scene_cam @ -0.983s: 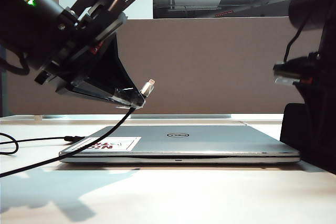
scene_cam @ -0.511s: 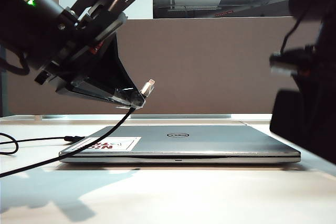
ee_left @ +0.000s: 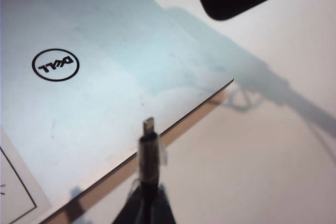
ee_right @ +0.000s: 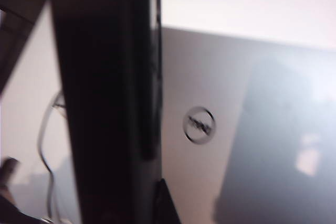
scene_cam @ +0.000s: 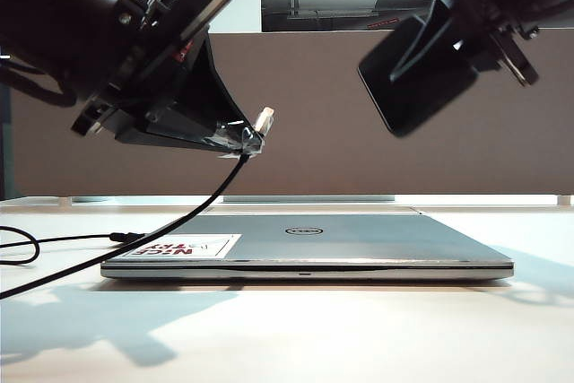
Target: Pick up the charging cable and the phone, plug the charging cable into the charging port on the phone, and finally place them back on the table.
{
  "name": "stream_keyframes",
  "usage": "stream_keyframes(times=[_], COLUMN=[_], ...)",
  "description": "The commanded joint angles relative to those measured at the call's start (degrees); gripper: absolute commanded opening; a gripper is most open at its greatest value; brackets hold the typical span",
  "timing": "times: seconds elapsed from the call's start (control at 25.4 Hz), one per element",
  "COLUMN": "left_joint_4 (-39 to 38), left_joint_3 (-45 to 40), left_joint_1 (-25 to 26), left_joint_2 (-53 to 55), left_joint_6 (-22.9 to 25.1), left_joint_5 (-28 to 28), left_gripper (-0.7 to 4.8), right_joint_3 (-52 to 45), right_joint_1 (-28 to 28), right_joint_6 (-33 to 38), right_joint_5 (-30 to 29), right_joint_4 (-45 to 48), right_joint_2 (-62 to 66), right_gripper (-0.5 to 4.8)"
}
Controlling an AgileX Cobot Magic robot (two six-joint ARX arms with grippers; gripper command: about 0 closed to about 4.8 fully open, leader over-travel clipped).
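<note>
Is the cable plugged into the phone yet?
Not yet. The charging cable plug in the left hand hangs apart from the phone in the right hand.

Between my left gripper (scene_cam: 240, 143), clamped on the charging cable (scene_cam: 134, 253), and my right gripper (scene_cam: 466, 29), gripping the phone (scene_cam: 417, 78), I see open air; the closed laptop (scene_cam: 305, 248) and the divider panel (scene_cam: 359, 132) behind bound it

Showing here: one phone (scene_cam: 417, 73), one charging cable (scene_cam: 179, 221), one closed silver laptop (scene_cam: 359, 244), one white desk (scene_cam: 296, 329), and two grippers, left gripper (scene_cam: 247, 143) and right gripper (scene_cam: 466, 38).
</note>
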Motion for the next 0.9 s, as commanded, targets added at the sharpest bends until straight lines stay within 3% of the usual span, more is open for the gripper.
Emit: stream_keyframes(times=[0.04,0.16,0.43,0.67,0.9], left_joint_4=[1.4,3.0,6.0,6.1,6.4], left_joint_3=[0.2,0.2,0.2,0.2,0.2], left_joint_1=[-0.1,-0.1,-1.1,-3.8,-5.4], left_joint_2=[0.0,1.0,3.5,3.5,3.5], left_joint_6=[-4.8,-5.6,-10.8,-13.1,-15.3], left_joint_5=[0.1,0.1,0.1,0.1,0.1], left_gripper=[-0.08,-0.08,-0.08,-0.08,-0.08], right_joint_3=[0.2,-1.8,-10.9,-11.1,-11.1], right_joint_1=[-0.1,-0.1,-0.2,-0.2,-0.2], right_joint_6=[1.3,2.9,15.0,15.4,22.2], right_joint_5=[-3.7,-5.4,-8.6,-10.1,-16.4], right_joint_4=[7.1,11.3,32.0,35.6,44.4], right_joint_2=[-0.2,-0.2,-0.2,0.1,4.2], right_gripper=[-0.05,-0.05,-0.05,-0.05,-0.05])
